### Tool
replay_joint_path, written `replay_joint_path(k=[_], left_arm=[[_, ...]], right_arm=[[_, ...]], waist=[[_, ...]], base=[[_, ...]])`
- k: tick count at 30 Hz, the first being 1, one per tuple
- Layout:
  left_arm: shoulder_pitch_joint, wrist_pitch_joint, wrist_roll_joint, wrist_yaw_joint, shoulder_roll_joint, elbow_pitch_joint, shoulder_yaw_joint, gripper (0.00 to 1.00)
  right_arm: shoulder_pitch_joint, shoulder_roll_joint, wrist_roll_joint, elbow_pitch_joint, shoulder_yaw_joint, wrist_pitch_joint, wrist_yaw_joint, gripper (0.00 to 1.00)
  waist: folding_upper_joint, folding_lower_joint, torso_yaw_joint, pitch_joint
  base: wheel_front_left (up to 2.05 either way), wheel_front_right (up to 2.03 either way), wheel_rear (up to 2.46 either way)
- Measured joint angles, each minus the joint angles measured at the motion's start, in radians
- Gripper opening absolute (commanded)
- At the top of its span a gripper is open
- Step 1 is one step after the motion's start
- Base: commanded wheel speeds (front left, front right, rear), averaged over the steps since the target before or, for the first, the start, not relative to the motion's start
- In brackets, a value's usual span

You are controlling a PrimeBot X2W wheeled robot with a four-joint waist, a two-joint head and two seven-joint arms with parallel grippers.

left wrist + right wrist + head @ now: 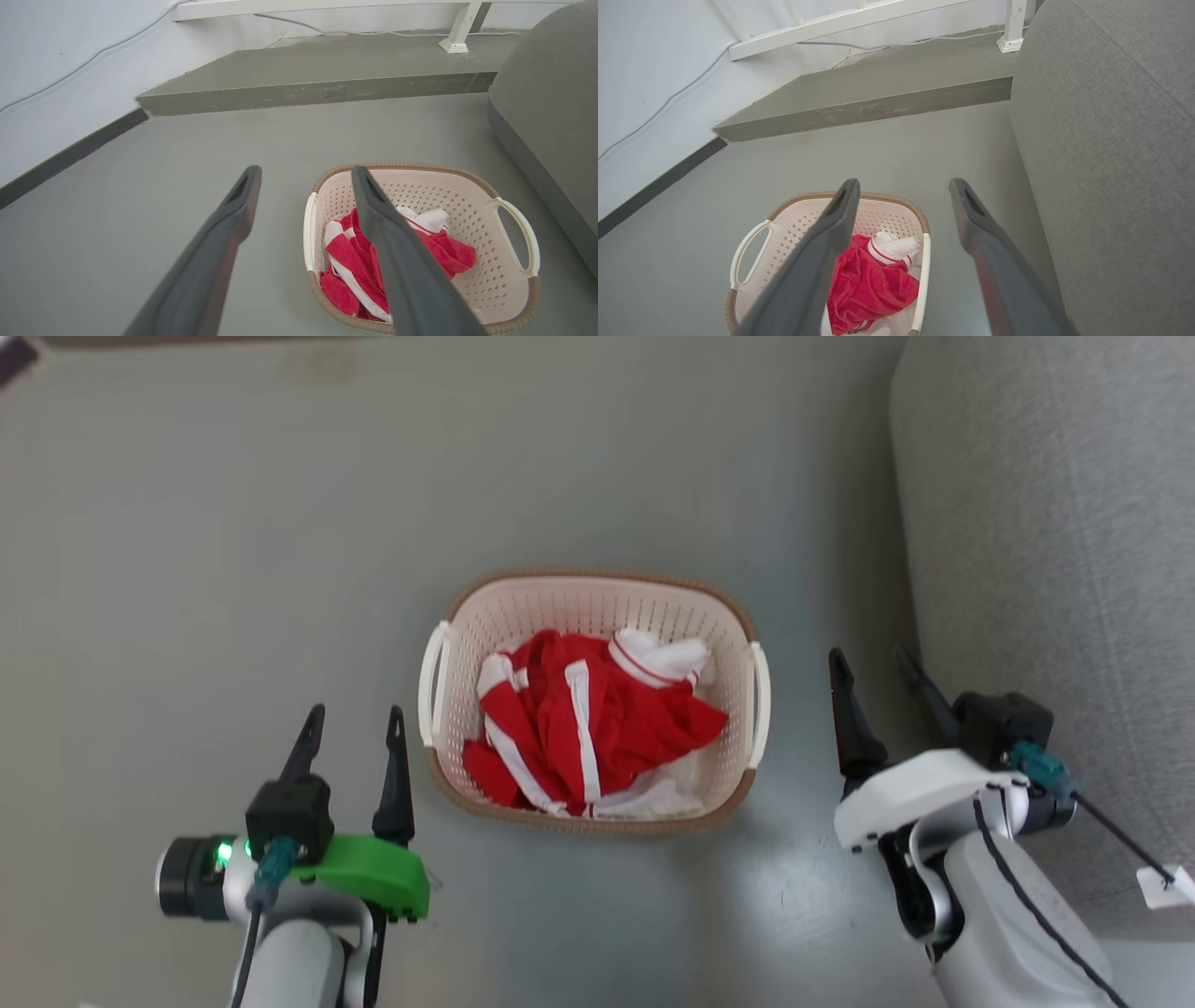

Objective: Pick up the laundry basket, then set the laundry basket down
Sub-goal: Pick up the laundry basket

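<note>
Beside you rose a grey, coarse-woven fabric sofa (1055, 569). On the smooth grey floor (233, 569) sat the cream perforated plastic laundry basket (597, 577), brown woven-look rim, holding a rumpled red-and-white garment (597, 728). Your left pincer (357, 711) and right pincer (868, 655) flanked it, both wide and empty.

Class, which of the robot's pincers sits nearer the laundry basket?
Left. The left pincer hangs open just off the left handle of the laundry basket, not touching; the right pincer, open too, flanks the right handle with a wider strip of floor between.
</note>
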State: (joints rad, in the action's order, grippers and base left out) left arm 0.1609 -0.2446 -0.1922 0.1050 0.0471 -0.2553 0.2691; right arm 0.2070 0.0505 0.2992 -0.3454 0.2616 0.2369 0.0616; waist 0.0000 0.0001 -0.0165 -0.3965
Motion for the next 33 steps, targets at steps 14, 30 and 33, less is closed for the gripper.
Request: replay_joint_path(k=[14, 30, 33], left_arm=[[0.204, 0.032, -0.007, -0.033, -0.008, -0.173, 0.024, 1.00], [0.418, 0.051, -0.007, -0.056, -0.018, -0.311, 0.061, 1.00], [0.457, 0.050, -0.007, -0.062, -0.021, -0.324, 0.065, 1.00]], right_arm=[[0.155, 0.007, 0.019, -0.139, -0.027, -0.031, -0.006, 1.00], [0.328, 0.011, 0.019, -0.235, -0.028, -0.054, -0.017, 1.00], [0.357, 0.012, 0.019, -0.246, -0.030, -0.054, -0.017, 1.00]], waist=[[0.0000, 0.0001, -0.020, -0.178], [0.0000, 0.0000, -0.047, -0.371], [0.0000, 0.0000, -0.051, -0.409]], base=[[0.00, 0.00, 0.00], [0.00, 0.00, 0.00], [0.00, 0.00, 0.00]])
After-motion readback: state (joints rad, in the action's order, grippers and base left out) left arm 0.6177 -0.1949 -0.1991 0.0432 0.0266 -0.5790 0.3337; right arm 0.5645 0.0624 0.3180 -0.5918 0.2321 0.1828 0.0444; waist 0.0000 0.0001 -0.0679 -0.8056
